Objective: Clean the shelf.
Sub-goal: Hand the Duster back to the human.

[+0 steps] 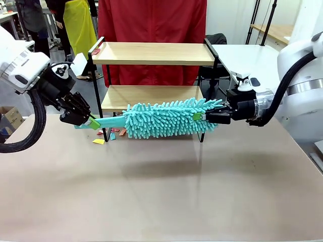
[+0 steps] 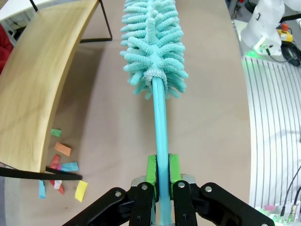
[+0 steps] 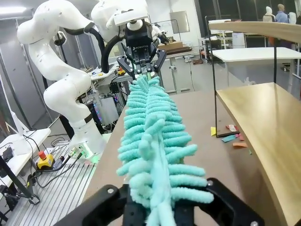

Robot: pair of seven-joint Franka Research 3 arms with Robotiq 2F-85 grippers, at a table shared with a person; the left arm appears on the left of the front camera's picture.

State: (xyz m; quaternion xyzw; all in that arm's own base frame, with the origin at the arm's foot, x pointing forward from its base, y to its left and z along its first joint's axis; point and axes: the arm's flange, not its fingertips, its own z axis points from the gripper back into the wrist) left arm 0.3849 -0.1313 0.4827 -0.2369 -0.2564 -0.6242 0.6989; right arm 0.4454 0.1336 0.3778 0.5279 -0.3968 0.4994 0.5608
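Turquoise chenille fingers, soft and noodle-shaped, cover the head of a duster [image 1: 169,117] that is held level well above the matte brown table [image 1: 161,191], in front of the shelf's lower board. Its smooth plastic handle [image 2: 161,127] is clamped between the green pads of the left gripper [image 1: 93,122]. The fluffy far tip is pinched by the right gripper [image 1: 200,116], its jaws closed on the fibres. The shelf [image 1: 154,75] (two pale wooden boards in a thin black frame) stands at the table's far side. Small coloured paper scraps [image 2: 60,167] are scattered on the table by its left leg.
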